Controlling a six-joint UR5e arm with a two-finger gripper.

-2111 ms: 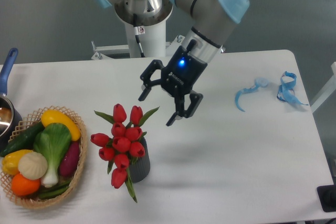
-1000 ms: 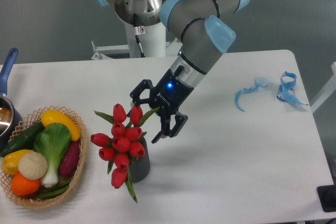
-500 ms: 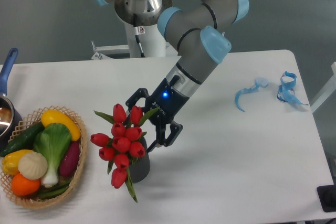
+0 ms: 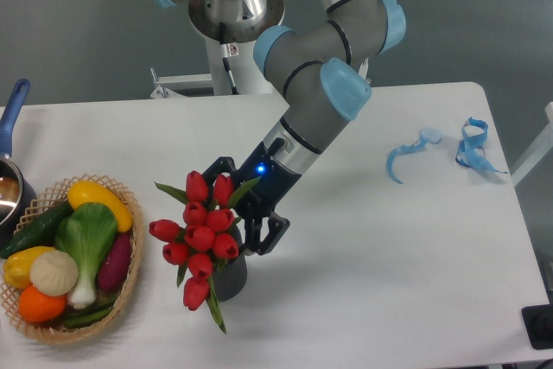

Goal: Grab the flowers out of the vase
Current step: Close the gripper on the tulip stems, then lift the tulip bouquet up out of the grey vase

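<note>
Left of centre and low in the frame, the flowers stand in the vase, red buds spreading wider than its dark ribbed wall and one bud hanging down past its left side. Just to their right, the hand sits with its black fingers spread wide, one finger showing behind the topmost buds and the other beside the vase's upper right rim; whether either finger touches a stem or leaf cannot be told. The grey and blue arm runs from there up toward the top centre. Left of the vase, near but apart, a wicker basket of toy vegetables lies at the tabletop's lower left edge, with a blue-handled pot cut off by the left border above it. Right of the vase the white tabletop stretches bare to its right edge, where blue ribbon pieces lie in the upper right.
</note>
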